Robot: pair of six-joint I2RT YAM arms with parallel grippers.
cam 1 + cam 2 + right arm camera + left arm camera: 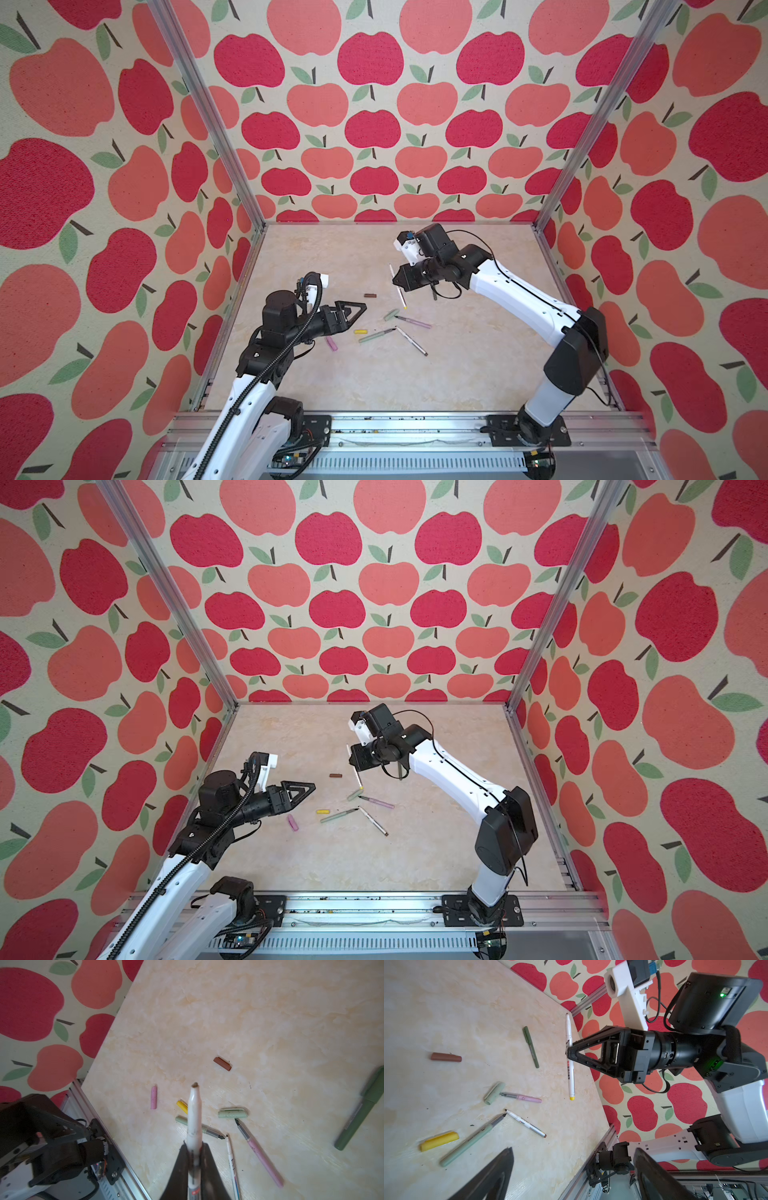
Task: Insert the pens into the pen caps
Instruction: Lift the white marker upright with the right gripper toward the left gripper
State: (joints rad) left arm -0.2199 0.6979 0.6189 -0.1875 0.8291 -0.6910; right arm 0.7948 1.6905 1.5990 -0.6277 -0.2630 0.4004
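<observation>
My right gripper (397, 281) (194, 1147) hangs above the table, shut on a white pen (401, 297) (194, 1118) with a yellow end; its uncapped tip points towards the right wrist camera. My left gripper (362, 308) (571, 1167) is open and empty, hovering above a yellow cap (360, 332) and a pink cap (331, 343). A brown cap (370, 296) and a pale green cap (391, 315) lie loose on the table. A pink pen (415, 322), a pale green pen (374, 336) and a second white pen (411, 340) lie uncapped between the arms. A dark green pen (531, 1047) lies under my right wrist.
The marble-look table (457, 374) is walled in by apple-print panels and aluminium posts (540, 226). A metal rail (395, 424) with both arm bases runs along the front edge. Pens and caps cluster at mid-table.
</observation>
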